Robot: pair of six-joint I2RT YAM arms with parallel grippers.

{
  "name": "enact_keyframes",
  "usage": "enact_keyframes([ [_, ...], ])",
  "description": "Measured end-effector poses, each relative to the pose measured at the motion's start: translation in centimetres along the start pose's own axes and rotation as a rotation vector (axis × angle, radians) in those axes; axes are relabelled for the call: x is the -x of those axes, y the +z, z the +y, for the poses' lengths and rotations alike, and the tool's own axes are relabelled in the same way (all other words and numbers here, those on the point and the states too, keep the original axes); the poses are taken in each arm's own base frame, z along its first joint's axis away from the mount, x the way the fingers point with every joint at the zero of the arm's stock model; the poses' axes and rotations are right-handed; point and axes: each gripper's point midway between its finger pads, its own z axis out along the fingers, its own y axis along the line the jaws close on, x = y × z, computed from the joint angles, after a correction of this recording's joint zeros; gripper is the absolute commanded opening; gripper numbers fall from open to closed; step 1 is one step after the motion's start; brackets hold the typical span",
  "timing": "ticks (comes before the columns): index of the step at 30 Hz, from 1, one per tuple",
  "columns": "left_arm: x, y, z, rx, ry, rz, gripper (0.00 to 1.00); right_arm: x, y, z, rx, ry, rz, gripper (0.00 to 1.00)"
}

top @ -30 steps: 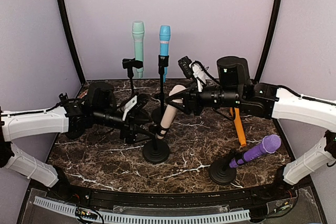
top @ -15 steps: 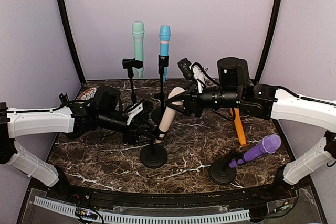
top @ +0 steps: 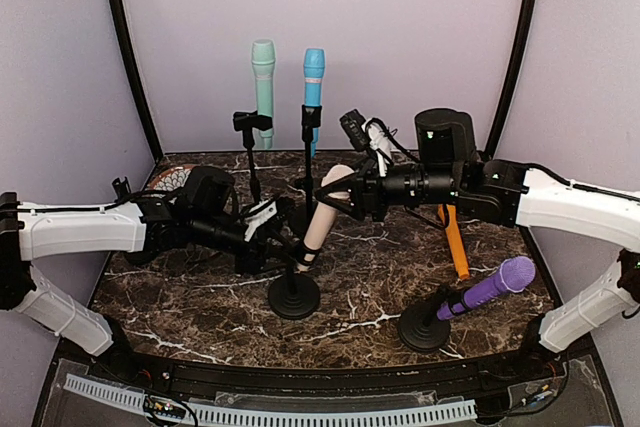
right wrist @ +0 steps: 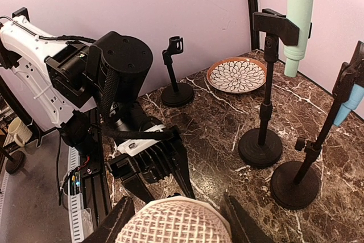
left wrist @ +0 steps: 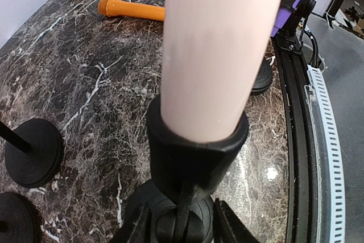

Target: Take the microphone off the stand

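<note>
A pale pink microphone [top: 322,209] leans in the black clip [top: 307,253] of a stand whose round base [top: 294,297] sits mid-table. My right gripper [top: 335,192] is shut on its mesh head [right wrist: 173,226], one finger on each side. From the left, my left gripper [top: 285,242] reaches in below the clip. In the left wrist view the microphone body [left wrist: 216,55] and clip [left wrist: 196,152] fill the middle of the frame. My left gripper [left wrist: 182,229] straddles the thin stem, with a small gap on each side, so it is open.
A purple microphone [top: 490,287] leans on a stand at the front right. An orange one [top: 456,242] lies on the table behind it. Teal [top: 263,87] and blue [top: 314,82] microphones stand upright at the back. A patterned plate [right wrist: 236,74] and a small bare stand [right wrist: 175,78] are at the back left.
My left gripper has moved only slightly by the stand and its jaws are open around the stem. The stand base has shifted slightly toward the front. The right gripper has held still.
</note>
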Motion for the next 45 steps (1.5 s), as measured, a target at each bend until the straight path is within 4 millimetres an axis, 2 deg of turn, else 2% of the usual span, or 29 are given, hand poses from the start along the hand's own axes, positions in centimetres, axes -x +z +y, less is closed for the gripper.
enact_keyframes([
  [6,0.0,0.0,0.1,0.004,0.002,-0.001,0.23,0.0,0.0,0.0,0.0,0.0,0.0,0.24],
  [8,0.1,0.0,0.1,0.007,0.003,-0.001,0.18,0.0,0.0,0.0,-0.001,0.002,0.0,0.27],
  [11,0.1,0.0,0.0,0.006,0.008,0.0,0.11,0.0,0.0,-0.1,-0.006,0.012,0.0,0.42],
  [14,0.1,0.1,0.0,0.004,0.01,0.0,0.06,0.0,0.0,-0.4,-0.02,0.02,-0.002,0.64],
  [17,0.0,0.1,0.0,0.007,0.007,0.004,0.0,0.5,-0.4,-0.8,-0.053,0.03,-0.032,0.81],
  [22,0.1,0.2,0.0,0.019,0.001,0.006,0.0,2.9,-2.5,-1.5,-0.127,0.06,-0.132,0.92],
  [25,0.1,0.3,0.1,0.035,-0.006,0.006,0.0,4.1,-3.4,-2.0,-0.18,0.101,-0.182,0.94],
  [28,0.2,0.3,0.6,0.064,-0.02,0.006,0.0,4.2,-3.8,-2.4,-0.242,0.151,-0.207,0.95],
  [30,0.2,0.3,0.9,0.084,-0.03,0.008,0.0,4.1,-3.6,-2.0,-0.274,0.19,-0.218,0.94],
  [35,0.2,0.2,1.5,0.12,-0.053,0.005,0.0,2.9,-2.3,-1.1,-0.356,0.272,-0.21,0.9],
  [38,0.2,0.2,1.7,0.13,-0.059,0.005,0.0,1.8,-1.4,-1.8,-0.432,0.307,-0.19,0.87],
  [42,0.3,0.2,1.7,0.134,-0.059,0.004,0.0,0.5,-0.8,-2.8,-0.5,0.329,-0.167,0.77],
  [45,0.3,0.2,1.8,0.135,-0.059,0.004,0.0,0.2,-0.4,-3.2,-0.526,0.334,-0.162,0.75],
])
